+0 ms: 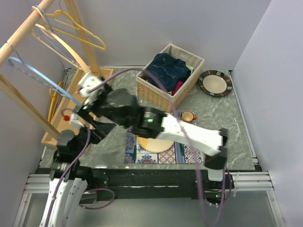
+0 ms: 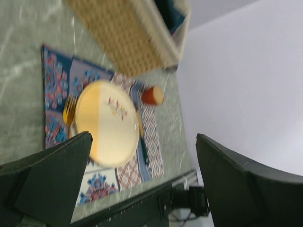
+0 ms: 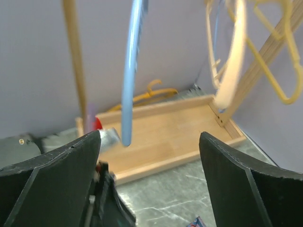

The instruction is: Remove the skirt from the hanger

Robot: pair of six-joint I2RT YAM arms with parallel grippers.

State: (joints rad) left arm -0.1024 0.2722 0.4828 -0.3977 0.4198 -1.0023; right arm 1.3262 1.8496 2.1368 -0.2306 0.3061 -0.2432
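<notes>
Up close, right jaws gaping, gripping nothing, bare blue hanger (image 3: 130, 71) hanging just beyond. Likewise wide open, left jaws, above bare bench left of plate (image 2: 106, 123) and placemat (image 2: 54, 80). Dark denim skirt (image 1: 166, 67) heaped in wicker basket (image 1: 156, 92), well apart from hanger.

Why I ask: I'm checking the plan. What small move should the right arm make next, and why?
Probably draw the right gripper straight back from the rack. Its jaws stand open, the blue hanger in front of them hangs bare, and a denim garment already lies in the basket, so little seems left to do there.
</notes>
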